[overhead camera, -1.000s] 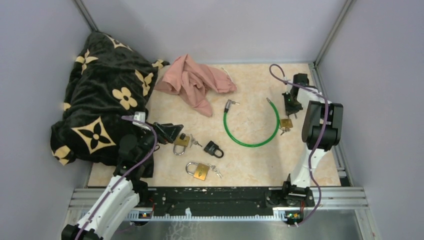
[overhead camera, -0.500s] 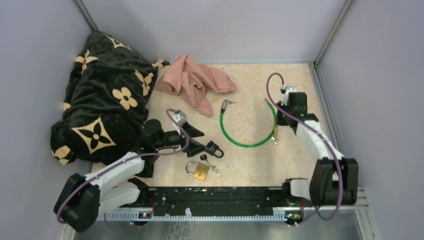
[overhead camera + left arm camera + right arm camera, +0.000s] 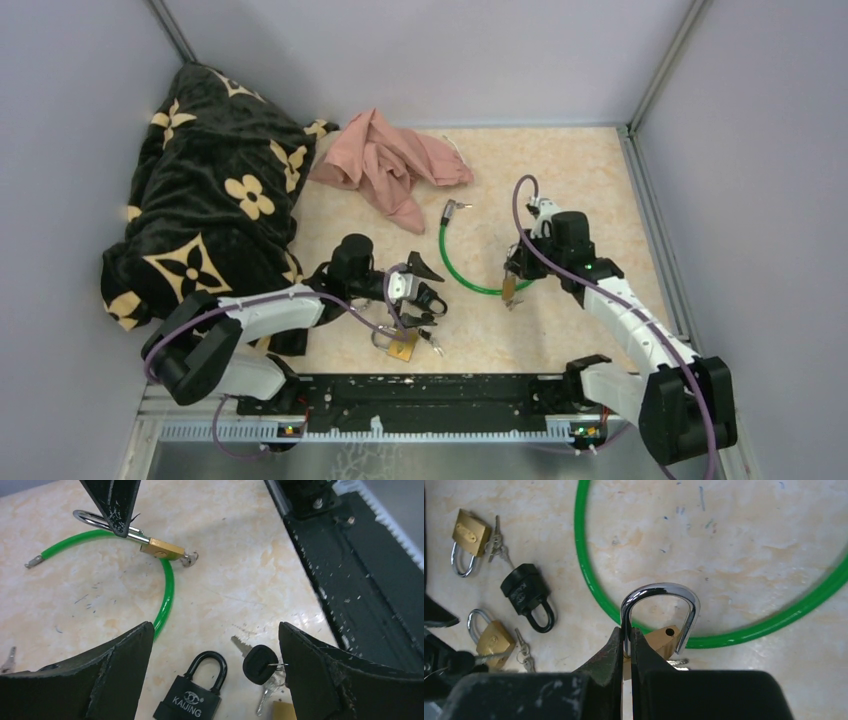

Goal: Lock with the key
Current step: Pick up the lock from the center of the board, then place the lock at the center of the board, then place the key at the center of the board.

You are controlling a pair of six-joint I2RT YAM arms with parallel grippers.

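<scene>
My right gripper [image 3: 629, 630] is shut on one leg of the open chrome shackle [image 3: 659, 591] of a brass padlock [image 3: 665, 640] and holds it over the green cable loop [image 3: 589, 580]. A silver key [image 3: 190, 559] sticks out at that padlock's body. It also shows in the top view [image 3: 510, 287]. My left gripper [image 3: 215, 630] is open, with a black-headed key hanging from one finger. Its jaws stand either side of a black KAIJING padlock [image 3: 192, 695] lying on the table.
Two more brass padlocks with keys lie near the black one: one [image 3: 469, 535] and another [image 3: 491, 637]. A black patterned blanket [image 3: 200, 190] and a pink cloth [image 3: 390, 160] lie at the back left. The cable's metal end [image 3: 455, 210] lies mid-table.
My left gripper has swung right to sit over the black padlock, carrying the black-headed key along. My right gripper has carried the brass padlock left and nearer, across the cable loop.
</scene>
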